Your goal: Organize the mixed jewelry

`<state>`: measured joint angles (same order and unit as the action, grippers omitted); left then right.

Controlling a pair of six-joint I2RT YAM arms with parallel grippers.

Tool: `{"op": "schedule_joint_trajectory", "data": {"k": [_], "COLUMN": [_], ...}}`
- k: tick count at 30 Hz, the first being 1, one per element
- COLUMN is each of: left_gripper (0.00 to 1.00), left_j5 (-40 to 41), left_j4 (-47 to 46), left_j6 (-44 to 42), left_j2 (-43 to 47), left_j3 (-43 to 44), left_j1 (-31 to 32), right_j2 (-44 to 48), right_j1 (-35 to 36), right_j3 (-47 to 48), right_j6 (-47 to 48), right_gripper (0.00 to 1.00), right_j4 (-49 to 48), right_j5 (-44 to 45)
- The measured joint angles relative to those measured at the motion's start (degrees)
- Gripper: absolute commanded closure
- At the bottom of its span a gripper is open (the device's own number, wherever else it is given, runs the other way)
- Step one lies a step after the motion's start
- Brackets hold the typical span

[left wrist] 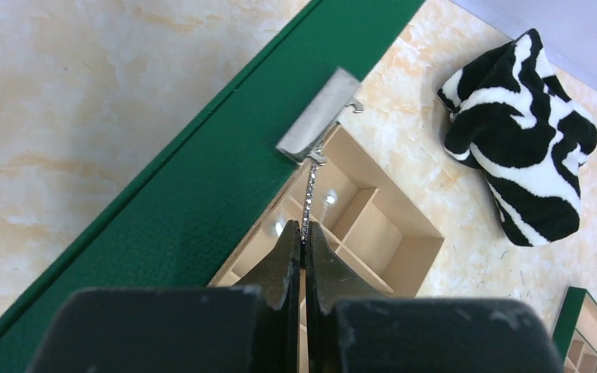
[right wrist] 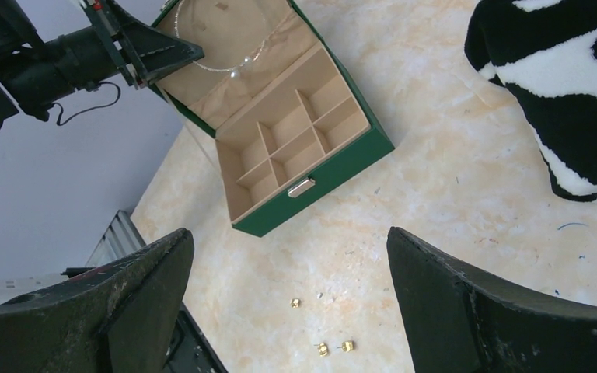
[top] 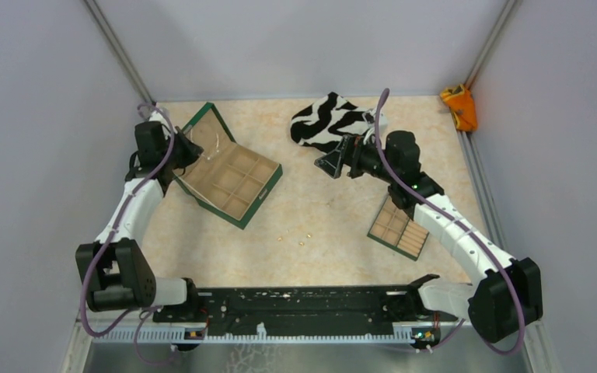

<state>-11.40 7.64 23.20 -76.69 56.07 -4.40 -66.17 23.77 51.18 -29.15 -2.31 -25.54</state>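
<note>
The thin silvery hoop (left wrist: pixel 309 194) hangs edge-on over the open dark green box (left wrist: pixel 202 194), in front of its lid. My left gripper (left wrist: pixel 305 242) is shut on the hoop's upper end, above the tan compartments (left wrist: pixel 369 225). The right wrist view shows the hoop (right wrist: pixel 229 69) as an arc against the lid, beside the left gripper (right wrist: pixel 190 53). Three tiny gold specks (right wrist: pixel 295 302) lie on the table, in front of the box and below my right gripper (right wrist: pixel 288 233), which is open and empty. From above, the specks (top: pixel 301 242) lie mid-table, the left gripper (top: pixel 195 153) is at the lid and the right gripper (top: pixel 328 165) is raised near the cloth.
The zebra-striped cloth (top: pixel 330 120) lies at the back centre. A smaller green box with tan compartments (top: pixel 399 228) sits under the right arm. An orange object (top: pixel 459 106) is in the back right corner. Grey walls close in the table.
</note>
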Motion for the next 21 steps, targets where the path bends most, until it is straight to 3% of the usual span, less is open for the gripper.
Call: {"op": "schedule_joint_trajectory", "data": {"k": [21], "left_gripper": [1.00], "left_j5": [-5.9], "left_j4": [-2.5], "left_j6": [3.3], "left_j2": [-0.3], "left_j3": [-3.5], "left_j1": [-3.5], "right_j2": [0.0], "right_j1": [0.0], "right_j3": [-0.2], "right_j6": [0.0], "right_gripper": [0.06], "right_j4": [0.1], "right_j5": [0.0]}}
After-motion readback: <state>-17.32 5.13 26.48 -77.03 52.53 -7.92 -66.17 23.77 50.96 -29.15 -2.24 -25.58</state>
